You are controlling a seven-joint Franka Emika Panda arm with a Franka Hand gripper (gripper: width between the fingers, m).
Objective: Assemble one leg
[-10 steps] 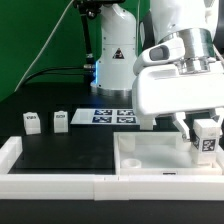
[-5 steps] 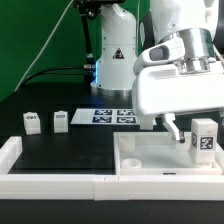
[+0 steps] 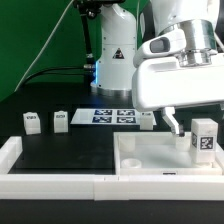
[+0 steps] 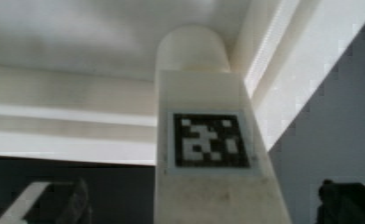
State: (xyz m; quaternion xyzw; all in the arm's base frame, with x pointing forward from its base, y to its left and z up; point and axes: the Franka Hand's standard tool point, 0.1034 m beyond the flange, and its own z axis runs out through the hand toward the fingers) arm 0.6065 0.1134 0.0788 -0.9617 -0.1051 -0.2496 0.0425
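One leg (image 3: 205,138), a small white block with a black-and-white tag, stands upright in the right corner of the large white tray-like piece (image 3: 140,165). My gripper (image 3: 196,116) is open just above it, with the jaws spread to either side and not touching it. One finger (image 3: 173,121) shows to the leg's left in the exterior view. In the wrist view the leg (image 4: 211,140) fills the middle, and the dark fingertips (image 4: 37,205) stand apart at both sides. Three more legs stand on the black table (image 3: 33,122), (image 3: 61,120), (image 3: 147,119).
The marker board (image 3: 105,115) lies flat behind the loose legs. A white raised border (image 3: 50,183) runs along the table's front and up its left side. The robot base (image 3: 115,55) stands at the back.
My gripper has opened off the leg and risen a little. The leg stays standing in the tray's corner.
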